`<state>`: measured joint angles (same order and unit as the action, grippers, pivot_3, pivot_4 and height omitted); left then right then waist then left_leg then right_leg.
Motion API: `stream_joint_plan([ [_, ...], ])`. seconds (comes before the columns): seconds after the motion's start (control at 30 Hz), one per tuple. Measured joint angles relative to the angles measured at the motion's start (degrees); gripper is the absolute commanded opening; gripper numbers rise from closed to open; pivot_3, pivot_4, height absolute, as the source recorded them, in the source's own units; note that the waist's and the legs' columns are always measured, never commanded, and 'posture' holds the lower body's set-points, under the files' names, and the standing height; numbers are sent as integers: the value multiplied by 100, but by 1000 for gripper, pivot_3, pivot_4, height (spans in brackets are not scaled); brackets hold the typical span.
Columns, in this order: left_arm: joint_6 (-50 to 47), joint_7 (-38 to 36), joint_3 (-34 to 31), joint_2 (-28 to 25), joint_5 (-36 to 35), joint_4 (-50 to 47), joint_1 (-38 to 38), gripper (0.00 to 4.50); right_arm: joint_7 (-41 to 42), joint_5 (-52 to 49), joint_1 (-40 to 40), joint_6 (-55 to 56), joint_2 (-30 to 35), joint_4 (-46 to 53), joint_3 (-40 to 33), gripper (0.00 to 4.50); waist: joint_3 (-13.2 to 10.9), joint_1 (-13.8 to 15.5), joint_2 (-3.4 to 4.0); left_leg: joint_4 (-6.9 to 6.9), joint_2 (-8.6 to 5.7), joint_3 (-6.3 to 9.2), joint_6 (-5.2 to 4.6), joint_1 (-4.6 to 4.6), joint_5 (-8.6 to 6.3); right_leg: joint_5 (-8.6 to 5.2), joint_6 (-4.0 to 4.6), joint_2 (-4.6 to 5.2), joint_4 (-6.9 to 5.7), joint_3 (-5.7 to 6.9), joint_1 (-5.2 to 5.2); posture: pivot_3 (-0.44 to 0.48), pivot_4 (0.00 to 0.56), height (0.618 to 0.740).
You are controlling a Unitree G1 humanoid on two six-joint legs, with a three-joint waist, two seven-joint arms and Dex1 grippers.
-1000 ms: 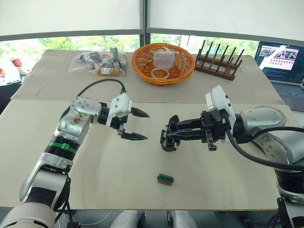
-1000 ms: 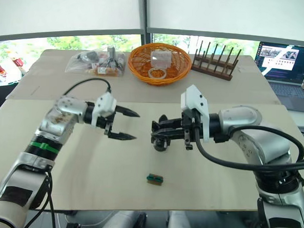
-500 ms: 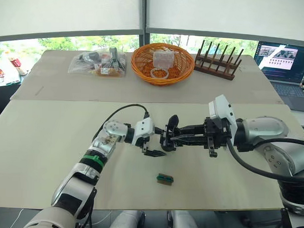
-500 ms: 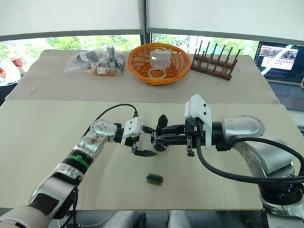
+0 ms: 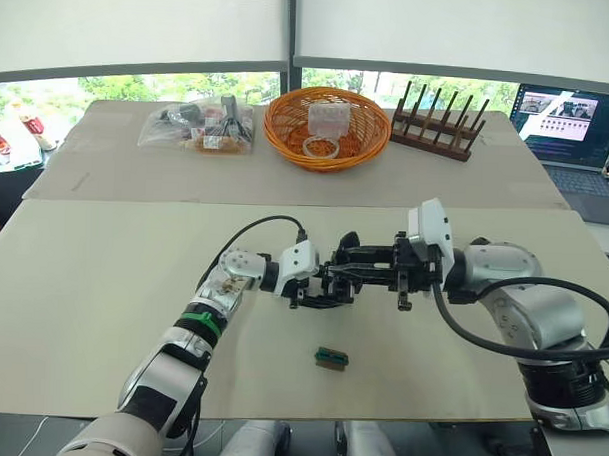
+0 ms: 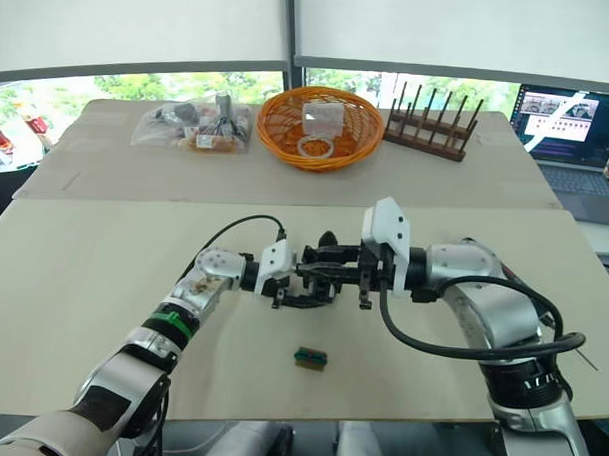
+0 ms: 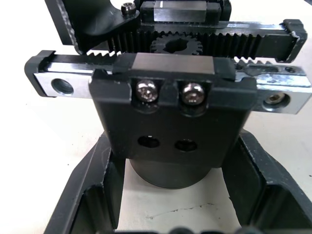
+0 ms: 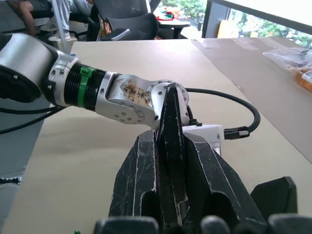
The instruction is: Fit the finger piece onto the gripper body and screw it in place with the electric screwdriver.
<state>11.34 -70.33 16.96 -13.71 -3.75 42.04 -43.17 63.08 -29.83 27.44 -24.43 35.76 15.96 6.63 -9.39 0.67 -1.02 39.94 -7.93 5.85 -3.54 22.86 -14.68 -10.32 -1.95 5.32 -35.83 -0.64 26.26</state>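
left eye view: the right gripper [image 5: 335,279] is clenched on the gripper body [image 5: 341,276], holding it above the near table [image 5: 101,311], roughly over the small green-and-brown block [image 5: 330,358] and a little farther from the robot. the left gripper [image 5: 314,289] has its fingers parted to either side of the same part. in the left wrist view the body's round base [image 7: 165,173] sits between those 2 fingers [image 7: 90,195], which bear on the wider block above it, so a grasp by that arm is judged made. that view also shows 2 screws [image 7: 146,91] already seated in the carriage, 2 empty holes below them, and the toothed racks [image 7: 209,44] around a central gear. in the right wrist view a black pointed finger [image 8: 171,141] stands clamped between the right fingers.

status: i cannot identify a loose finger piece or the electric screwdriver on the near table. fitting and screwing are judged not yet done; this looks like positioning or handover of the body.
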Motion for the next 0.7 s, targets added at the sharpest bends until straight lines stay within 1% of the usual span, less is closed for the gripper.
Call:
stream_joint_plan([
  [0.13, 41, 21, -1, 0, 21, 18, -4, 2276, 212, 244, -22, 411, -135, -443, 157, 334, 0, 0, 0, 0, 0, 0, 1, -2, 1, 0, 0, -2, -3, 0, 0, 0, 150, 740],
  [0.27, 26, 31, 0, 3, 33, -6, -2, 2275, 326, 335, -22, 549, -233, -715, 185, 334, 0, 1, 0, 0, 0, 0, 2, -2, 1, 0, 0, -3, -4, 0, 0, 0, 150, 740],
  [0.7, -175, 113, -1, -44, 50, -311, 121, 2276, 448, 398, -84, 559, -350, -935, 195, 334, 2, -4, 2, 0, 1, 0, 2, -5, 1, 0, 0, -2, -4, 0, -1, 0, 150, 740],
])
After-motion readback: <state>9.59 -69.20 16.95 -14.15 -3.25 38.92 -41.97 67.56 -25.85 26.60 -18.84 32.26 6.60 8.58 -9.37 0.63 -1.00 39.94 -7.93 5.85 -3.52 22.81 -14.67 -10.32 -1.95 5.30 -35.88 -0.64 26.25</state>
